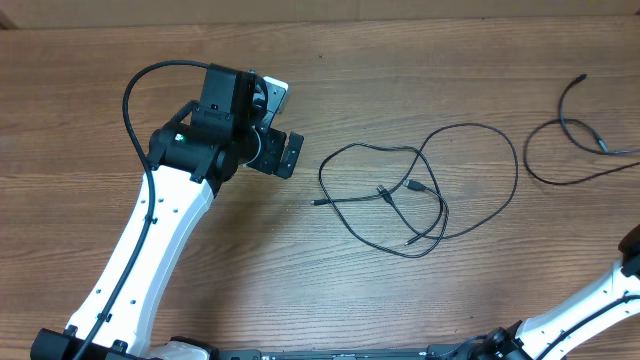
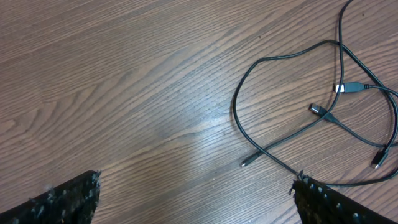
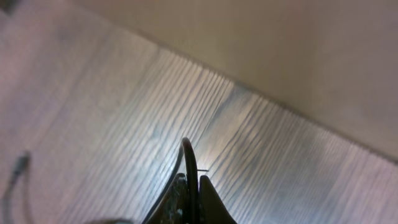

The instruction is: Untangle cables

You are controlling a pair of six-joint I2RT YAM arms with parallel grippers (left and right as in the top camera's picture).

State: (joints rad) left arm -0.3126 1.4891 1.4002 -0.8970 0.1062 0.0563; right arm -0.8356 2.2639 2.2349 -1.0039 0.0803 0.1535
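A wood-grain table (image 1: 450,300) carries tangled cables (image 1: 388,194); another cable (image 1: 601,147) lies apart.

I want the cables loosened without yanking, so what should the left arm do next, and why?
Probably ease the open left gripper right and down onto the loose plug end of the tangle. That end pokes out on its side, nothing lying over it, and the right gripper is shut on a cable.
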